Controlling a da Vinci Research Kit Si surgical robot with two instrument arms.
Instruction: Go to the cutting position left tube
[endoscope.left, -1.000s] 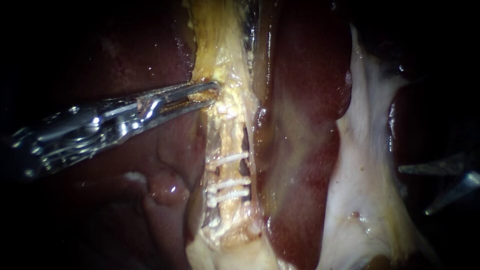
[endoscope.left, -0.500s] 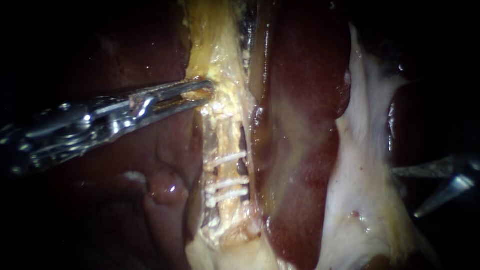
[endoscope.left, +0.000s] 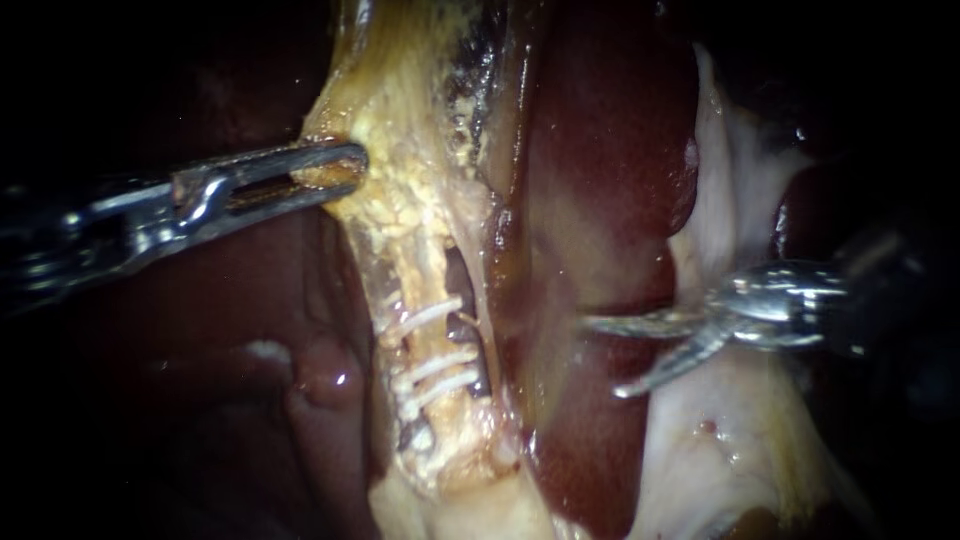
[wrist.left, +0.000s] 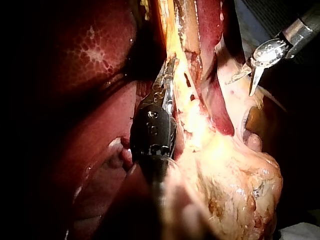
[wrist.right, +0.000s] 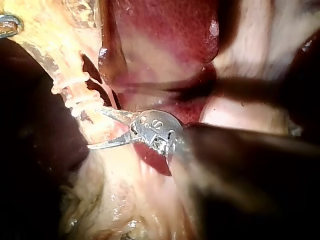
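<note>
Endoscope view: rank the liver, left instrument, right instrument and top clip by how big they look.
Liver
Left instrument
Right instrument
Top clip
The two instruments look close; part of each is lost in shadow.

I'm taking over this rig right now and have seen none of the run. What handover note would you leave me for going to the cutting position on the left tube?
Left instrument: jaws shut on the yellow tissue above the clips.
Right instrument: jaws open and empty, over the liver, pointing toward the tube but short of it.
Tube: three white clips lie across it, one above and two close together below.
Done: tube exposed, tissue held, right instrument close.
Left: bring the open jaws around the tube, probably in the gap between the upper clip and the lower pair. Nothing is cut.
</note>
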